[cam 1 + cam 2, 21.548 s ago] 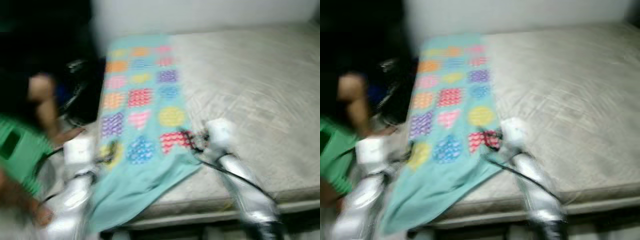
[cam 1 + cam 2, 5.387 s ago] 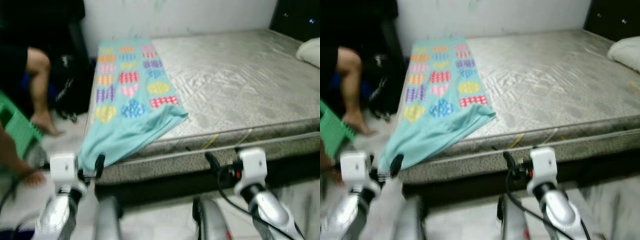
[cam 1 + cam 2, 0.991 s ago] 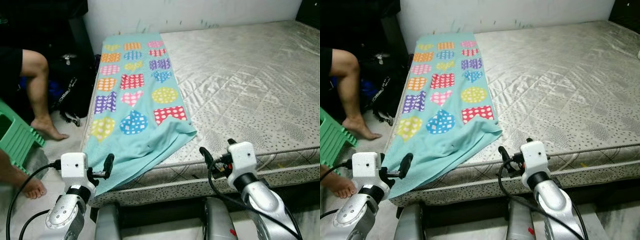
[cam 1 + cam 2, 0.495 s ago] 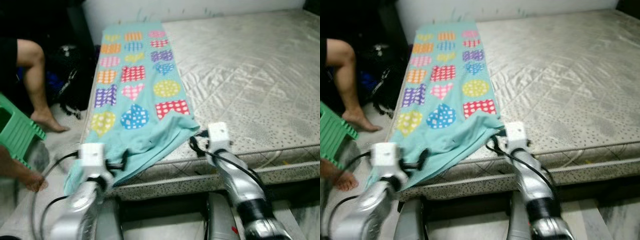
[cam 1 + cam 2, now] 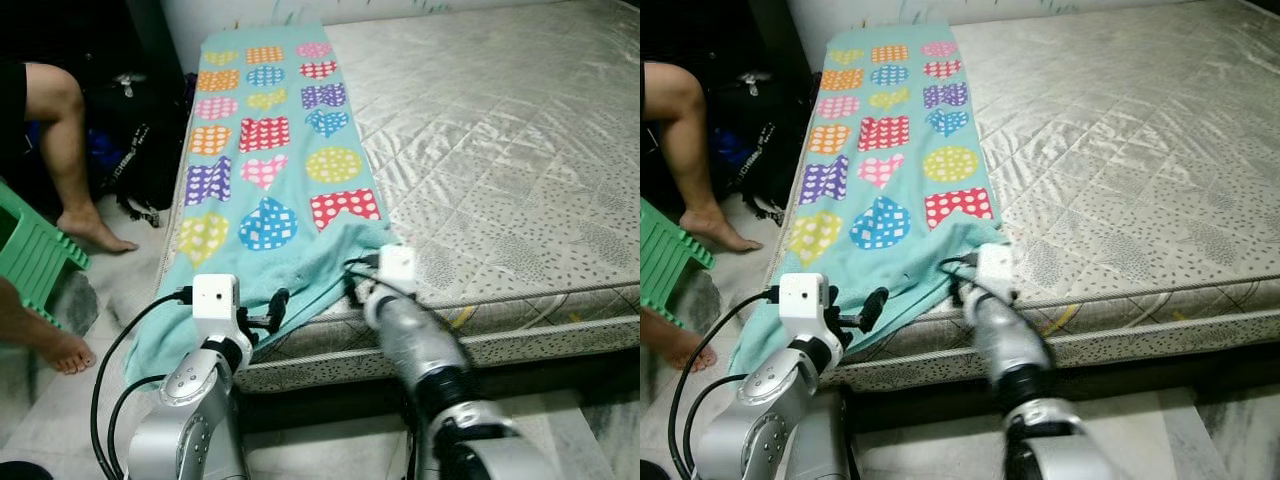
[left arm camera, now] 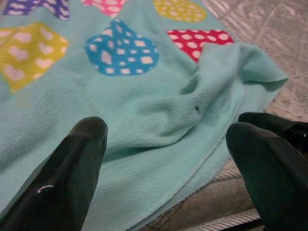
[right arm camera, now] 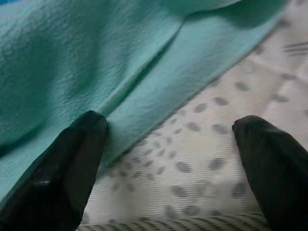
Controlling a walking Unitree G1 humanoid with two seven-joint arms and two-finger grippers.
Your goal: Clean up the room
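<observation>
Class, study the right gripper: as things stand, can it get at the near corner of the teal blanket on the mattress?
Probably yes. The right gripper is open at the blanket hem on the mattress, one finger touching the edge, with nothing between them.

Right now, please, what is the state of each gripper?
Left gripper: open, over the blanket, holding nothing.
Right gripper: open, at the blanket's edge on the mattress.

Blanket (image 5: 262, 160) on mattress (image 5: 500, 140) (left side).

A home bedroom: bare quilted mattress (image 5: 500, 150), patterned teal blanket (image 5: 265, 170), green plastic stool (image 5: 30, 265), tiled floor (image 5: 60, 400).
</observation>
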